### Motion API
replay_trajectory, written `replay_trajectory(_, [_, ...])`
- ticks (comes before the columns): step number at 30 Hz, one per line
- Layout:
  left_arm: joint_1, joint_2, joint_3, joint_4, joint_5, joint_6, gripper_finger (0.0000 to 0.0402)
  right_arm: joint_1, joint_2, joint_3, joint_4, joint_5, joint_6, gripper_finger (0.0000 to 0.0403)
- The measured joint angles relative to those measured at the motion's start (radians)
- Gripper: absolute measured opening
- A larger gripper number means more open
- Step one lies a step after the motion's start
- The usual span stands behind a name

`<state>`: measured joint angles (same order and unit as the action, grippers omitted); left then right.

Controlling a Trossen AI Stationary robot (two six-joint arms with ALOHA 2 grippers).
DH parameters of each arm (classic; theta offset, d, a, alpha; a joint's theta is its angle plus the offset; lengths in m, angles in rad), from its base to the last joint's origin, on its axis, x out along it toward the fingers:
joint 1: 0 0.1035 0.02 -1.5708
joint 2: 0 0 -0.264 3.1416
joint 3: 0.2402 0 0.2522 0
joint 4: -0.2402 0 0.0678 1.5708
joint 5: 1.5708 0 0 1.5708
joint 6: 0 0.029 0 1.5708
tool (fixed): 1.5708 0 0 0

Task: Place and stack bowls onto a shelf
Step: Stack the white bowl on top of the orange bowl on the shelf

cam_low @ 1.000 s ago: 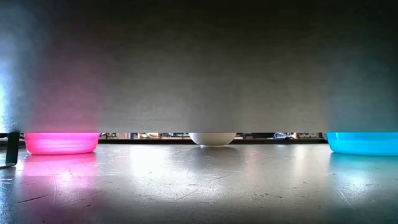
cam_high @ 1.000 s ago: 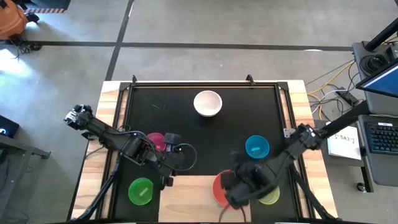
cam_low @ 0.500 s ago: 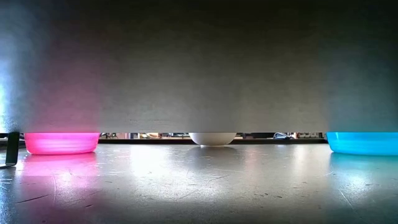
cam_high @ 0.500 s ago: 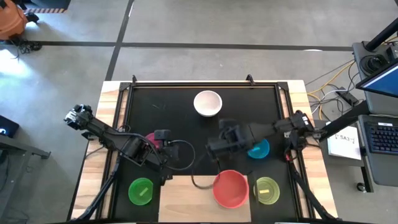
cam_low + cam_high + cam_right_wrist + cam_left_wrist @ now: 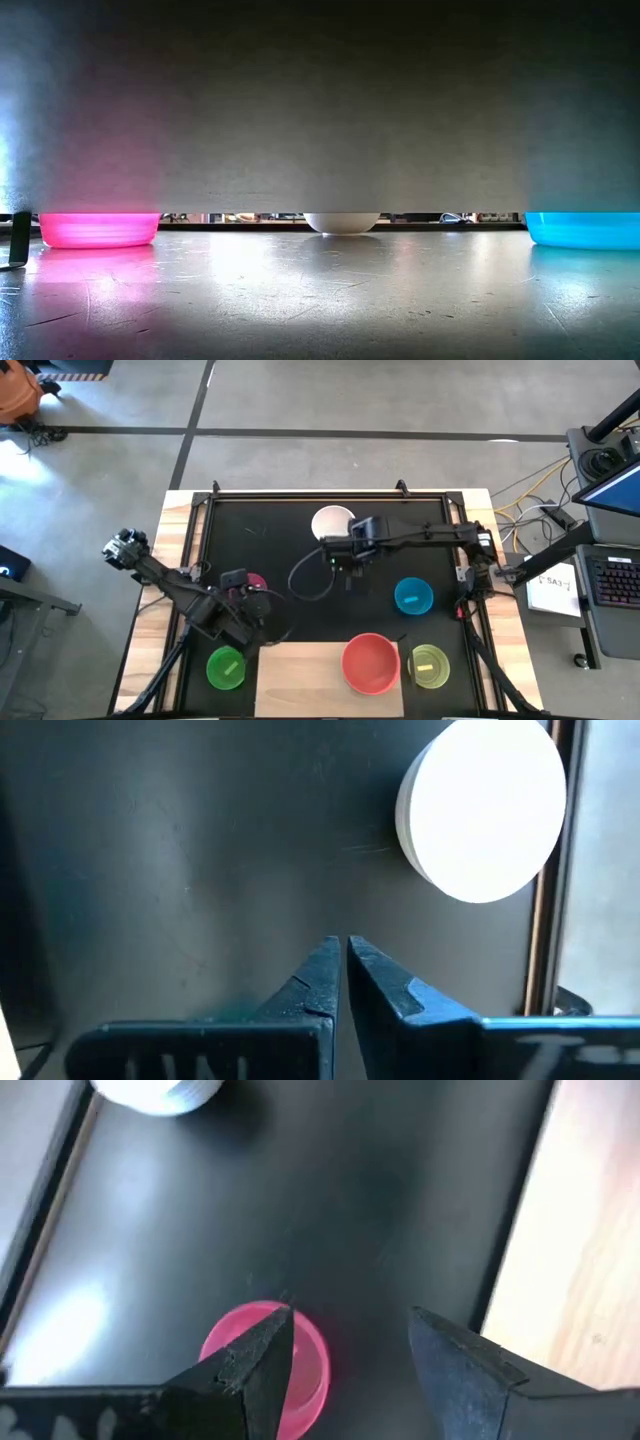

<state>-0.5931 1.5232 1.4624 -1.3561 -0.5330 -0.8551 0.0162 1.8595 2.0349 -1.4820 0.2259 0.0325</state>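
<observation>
The red bowl [image 5: 371, 662] sits on the light-wood shelf [image 5: 300, 680] at the near edge. The yellow-green bowl [image 5: 430, 665] is just to its right and the green bowl [image 5: 227, 667] left of the shelf. The cyan bowl [image 5: 413, 596], magenta bowl [image 5: 257, 581] and white bowl [image 5: 331, 520] rest on the black mat. My right gripper [image 5: 345, 960] is shut and empty, hovering just short of the white bowl [image 5: 485, 810]. My left gripper [image 5: 350, 1345] is open above the near side of the magenta bowl [image 5: 285, 1370], touching nothing. All the bowls are in view.
The black mat [image 5: 280, 540] is framed by wooden edge strips and a metal rail at the far side. A loose cable [image 5: 300, 575] loops below the right arm. The low view shows the magenta bowl [image 5: 98, 229], white bowl [image 5: 341, 222] and cyan bowl [image 5: 583, 229] standing apart.
My right gripper has swung from the red bowl at the near edge up across the mat toward the far edge, ending beside the white bowl. The red bowl stays on the shelf. My left gripper has moved only a little and is still above the magenta bowl.
</observation>
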Motion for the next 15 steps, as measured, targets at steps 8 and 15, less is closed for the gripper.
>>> replay_trajectory(8, [-0.076,-0.001,0.0,-0.15,-0.027,-0.202,0.0183,-0.091,0.0,-0.073,0.166,-0.161,-0.113,0.007])
replay_trajectory(15, [-0.107,-0.001,0.0,-0.172,-0.036,-0.209,0.0183,-0.158,0.0,-0.235,0.409,-0.182,-0.194,0.0126])
